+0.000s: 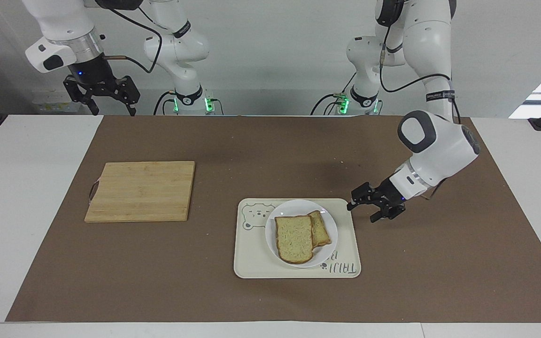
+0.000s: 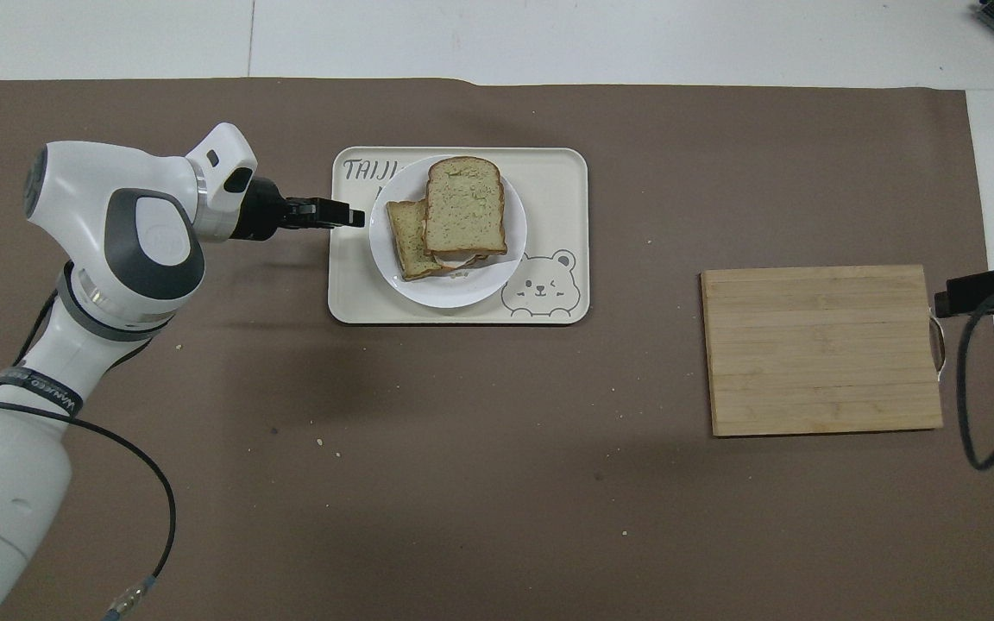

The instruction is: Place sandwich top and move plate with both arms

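The small white plate (image 1: 271,231) rests on the cream bear-print tray (image 1: 261,263). The sandwich top (image 1: 294,238), a pale speckled slice, lies on the plate over a darker slice (image 1: 321,228) that sticks out beside it. My left gripper (image 1: 362,211) is open and empty well above the mat, beside the tray's corner and clear of the plate. In the overhead view the left gripper (image 2: 350,213) sits at the tray's edge (image 2: 557,172), short of the plate (image 2: 445,297) and the sandwich top (image 2: 464,205). My right gripper (image 1: 113,109) is open and waits high above the table's edge.
A wooden cutting board (image 1: 141,191) lies on the brown mat toward the right arm's end; it also shows in the overhead view (image 2: 820,349). Part of the right gripper (image 2: 980,291) and its cable hang over the board's handle end.
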`<state>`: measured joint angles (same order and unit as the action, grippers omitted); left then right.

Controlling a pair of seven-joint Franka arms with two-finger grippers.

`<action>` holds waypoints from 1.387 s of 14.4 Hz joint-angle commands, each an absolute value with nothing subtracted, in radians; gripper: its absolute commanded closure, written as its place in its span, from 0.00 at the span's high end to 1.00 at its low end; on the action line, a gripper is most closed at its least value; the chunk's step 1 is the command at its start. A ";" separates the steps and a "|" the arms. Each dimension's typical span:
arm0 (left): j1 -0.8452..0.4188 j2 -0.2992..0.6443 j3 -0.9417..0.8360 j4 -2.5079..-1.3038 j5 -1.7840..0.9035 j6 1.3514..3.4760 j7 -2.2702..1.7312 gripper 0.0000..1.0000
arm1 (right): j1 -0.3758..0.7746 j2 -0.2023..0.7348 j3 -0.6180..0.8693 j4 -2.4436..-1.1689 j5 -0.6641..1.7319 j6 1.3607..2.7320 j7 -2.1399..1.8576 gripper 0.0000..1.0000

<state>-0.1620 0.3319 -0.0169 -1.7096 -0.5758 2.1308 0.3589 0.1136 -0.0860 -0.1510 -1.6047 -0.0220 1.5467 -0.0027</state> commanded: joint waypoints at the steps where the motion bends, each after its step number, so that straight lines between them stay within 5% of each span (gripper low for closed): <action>1: -0.153 0.212 0.011 -1.741 -0.398 1.996 0.321 1.00 | 0.106 -0.107 -0.149 -1.626 -0.032 1.542 -0.029 1.00; 5: -0.153 0.126 0.099 -1.645 -0.201 1.799 0.319 1.00 | 0.106 -0.107 -0.149 -1.626 -0.032 1.542 -0.031 1.00; 14: -0.152 0.101 0.242 -1.241 -0.103 1.336 0.258 1.00 | 0.104 -0.107 -0.150 -1.626 -0.032 1.542 -0.029 1.00; 20: -0.153 0.032 0.238 -1.264 -0.049 1.336 0.216 1.00 | 0.104 -0.107 -0.152 -1.626 -0.032 1.542 -0.031 1.00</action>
<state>-0.1504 0.0718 0.2383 -1.2487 -0.0851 1.3570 0.2306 0.1122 -0.0860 -0.1525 -1.6047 -0.0220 1.5466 -0.0027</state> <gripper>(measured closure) 0.000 0.000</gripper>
